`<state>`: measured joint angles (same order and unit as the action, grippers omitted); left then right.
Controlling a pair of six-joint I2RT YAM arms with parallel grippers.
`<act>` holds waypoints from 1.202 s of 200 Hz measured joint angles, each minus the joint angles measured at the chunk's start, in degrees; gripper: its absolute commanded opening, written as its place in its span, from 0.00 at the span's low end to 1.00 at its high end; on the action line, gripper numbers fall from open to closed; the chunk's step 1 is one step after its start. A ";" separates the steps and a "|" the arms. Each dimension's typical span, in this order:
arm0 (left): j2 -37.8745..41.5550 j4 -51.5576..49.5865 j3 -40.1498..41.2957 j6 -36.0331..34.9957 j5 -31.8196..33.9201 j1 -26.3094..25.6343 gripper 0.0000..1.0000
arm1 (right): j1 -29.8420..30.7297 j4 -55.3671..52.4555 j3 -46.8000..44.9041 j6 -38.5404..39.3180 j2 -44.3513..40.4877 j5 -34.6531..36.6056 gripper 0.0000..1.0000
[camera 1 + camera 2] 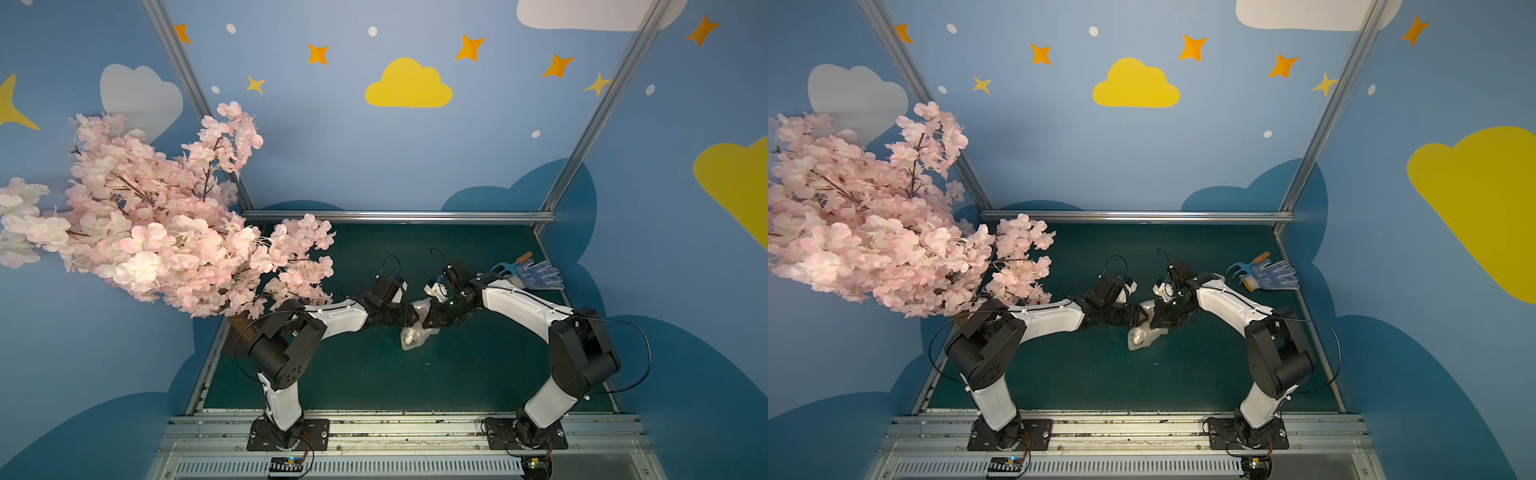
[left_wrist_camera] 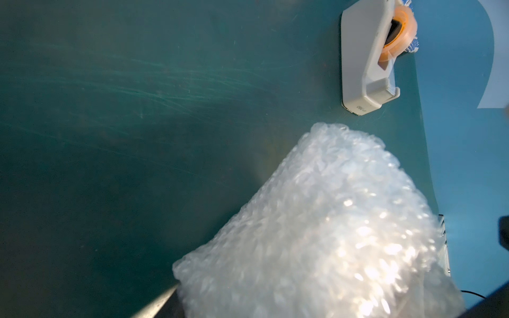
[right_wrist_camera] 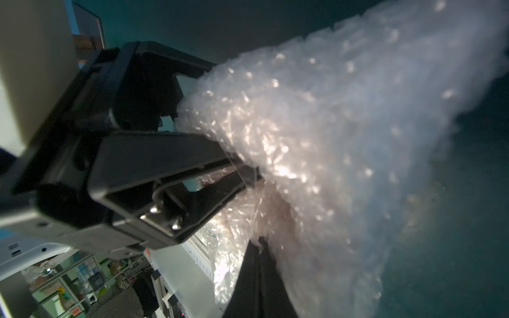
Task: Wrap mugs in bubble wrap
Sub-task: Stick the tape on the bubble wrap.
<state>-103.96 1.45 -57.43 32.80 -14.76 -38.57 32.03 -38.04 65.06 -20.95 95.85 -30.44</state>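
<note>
Bubble wrap (image 1: pixel 419 332) lies bunched into a lumpy bundle near the middle of the green worktop (image 1: pixel 478 374), between the two arms, and the mug (image 1: pixel 409 340) shows only as a small pale patch through the plastic at the bundle's near end in both top views. Judged from this, the wrapping is well along: the sheet is already gathered around the mug rather than spread flat, but the far end looks loose and ragged, and no tape is seen on it, so closing and securing the bundle probably remains. The left hand (image 3: pixel 242 176) sits at the bundle's far end with its dark fingers set apart at a middling width on either side of a thick fold of the wrap, seemingly gripping it, as the right wrist view shows. The right hand (image 1: pixel 428 320) meets the bundle from the other side; its fingers are fully closed, and the dark tip in the right wrist view seems to pinch a thin edge of the sheet, though that contact is not sharp. The wrap looks clear to silvery white, crinkled, catching bright glints. A beige tape dispenser (image 2: pixel 366 57) with an orange roll stands on the worktop beyond the bundle, apart from it, and blue-dotted gloves (image 1: pixel 538 275) lie well off by the right wall.
</note>
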 measured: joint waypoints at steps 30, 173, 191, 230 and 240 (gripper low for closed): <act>0.00 0.00 0.00 0.00 0.00 -0.02 0.60 | 0.79 0.94 -0.46 0.66 -0.63 2.27 0.00; 0.00 0.50 0.00 0.96 -0.02 -0.50 0.59 | 1.99 2.82 -1.60 0.63 -5.01 6.86 0.38; -0.02 0.61 0.00 1.07 -0.04 -0.57 0.59 | 1.99 2.69 -1.60 0.42 -5.53 6.93 0.44; -0.09 0.76 0.00 1.07 -0.09 -0.61 0.59 | 1.99 2.34 -1.55 0.15 -6.23 6.97 0.46; -0.09 0.76 0.00 1.07 -0.07 -0.61 0.59 | 1.99 2.10 -1.55 0.13 -6.60 7.10 0.46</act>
<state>-104.05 2.22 -57.43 33.87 -14.83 -39.18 34.02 -35.94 63.51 -20.82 89.25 -23.33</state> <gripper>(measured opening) 0.596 0.460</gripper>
